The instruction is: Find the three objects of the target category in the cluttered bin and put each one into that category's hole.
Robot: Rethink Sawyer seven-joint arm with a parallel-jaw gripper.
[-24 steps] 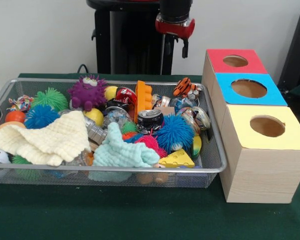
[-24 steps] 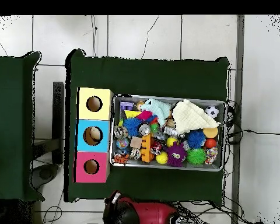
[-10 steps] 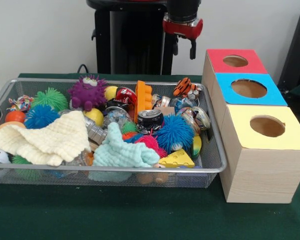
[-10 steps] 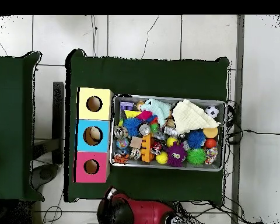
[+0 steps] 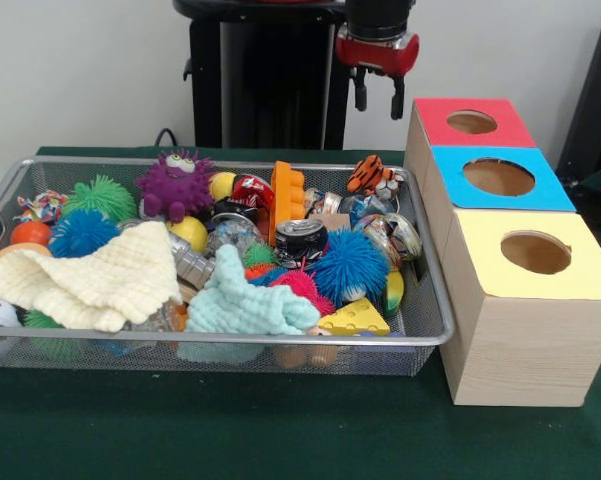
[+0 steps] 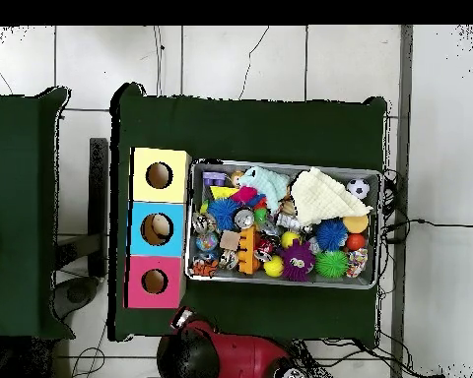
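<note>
The silver wire-mesh bin (image 5: pixel 230 341) stands on the green table and is full of toys; it also shows in the overhead view (image 6: pixel 280 164). Three wooden boxes stand beside it, with a red-topped hole (image 5: pixel 471 122), a blue-topped hole (image 5: pixel 498 177) and a yellow-topped hole (image 5: pixel 535 252). My gripper (image 5: pixel 377 102) hangs open and empty, high above the table behind the bin's far right corner and just left of the red box. In the overhead view the gripper (image 6: pixel 183 319) sits below the red box (image 6: pixel 140 282).
The bin holds a crushed can (image 5: pixel 301 238), a purple monster (image 5: pixel 175 183), an orange brick (image 5: pixel 287 198), a tiger toy (image 5: pixel 370 175), a blue spiky ball (image 5: pixel 348 265), a cheese wedge (image 5: pixel 353 318), a cream cloth (image 5: pixel 90 280) and a mint cloth (image 5: pixel 245 305).
My gripper has moved sideways toward the red box, to the right in the front view, staying high and open. Nothing in the bin has moved.
</note>
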